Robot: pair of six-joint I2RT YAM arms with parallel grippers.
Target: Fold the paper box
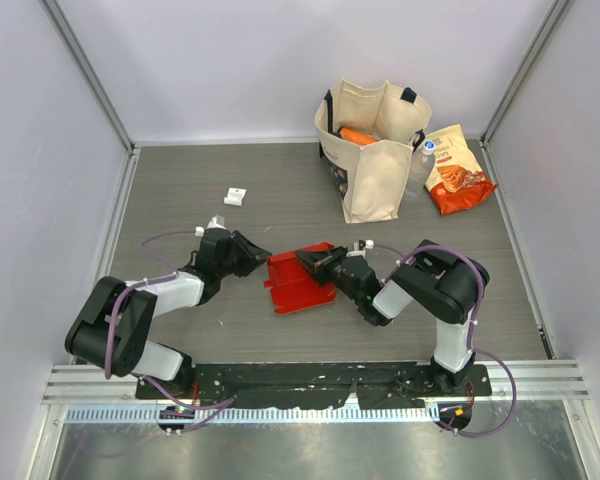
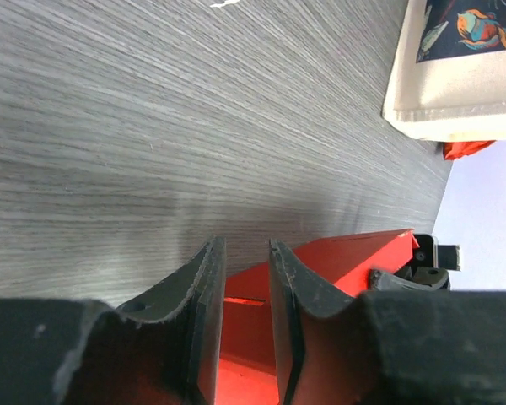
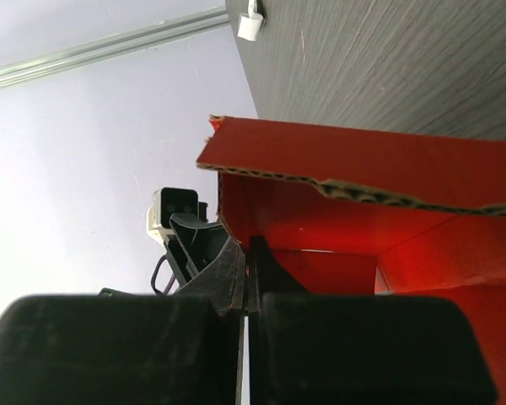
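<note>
Right claw: closed on a raised wall of the paper box. Left claw: jaws narrowly apart at the box's opposite edge; contact cannot be told. Beyond it, open desk reaches a white clip. The tote bag stands well beyond the right claw.

Paper box mid-counter, between left fingers and right fingers (right ones on its wall). Tote bag behind-right, snack bag right of it, small clip back-left.
</note>
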